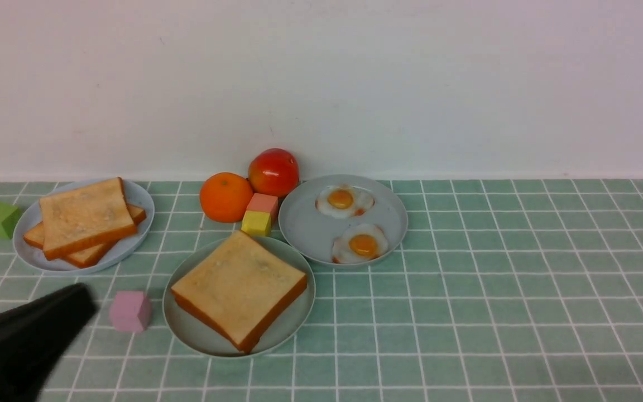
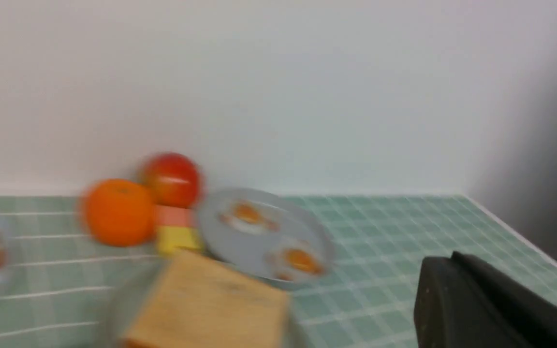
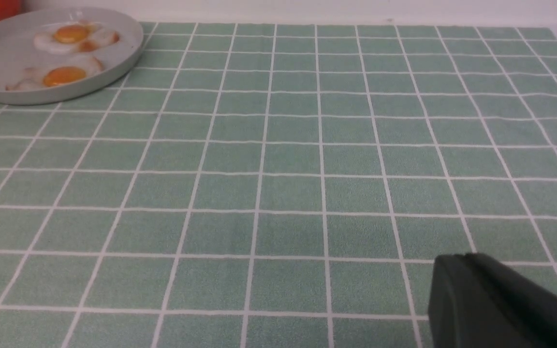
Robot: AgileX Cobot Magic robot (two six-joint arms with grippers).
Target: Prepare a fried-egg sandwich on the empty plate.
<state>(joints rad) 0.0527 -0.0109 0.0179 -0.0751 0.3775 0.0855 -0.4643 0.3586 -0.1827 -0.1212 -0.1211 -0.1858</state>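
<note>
Closest to me, my black left gripper [image 1: 25,335] is clenched on nothing, with one thick tan toast slice [image 1: 239,290] already on the round pale mint-green plate [image 1: 187,329], so a white fried egg [image 1: 361,244] from the greyish-blue plate [image 1: 305,223] beyond and a second slice remain, my right gripper [image 3: 496,309] likewise clenched and empty

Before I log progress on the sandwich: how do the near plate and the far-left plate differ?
The near plate is pale mint green and holds one toast slice; the far-left plate is greyish blue and holds two stacked slices. The near plate looks slightly larger. Both are round and shallow, with no egg.
</note>
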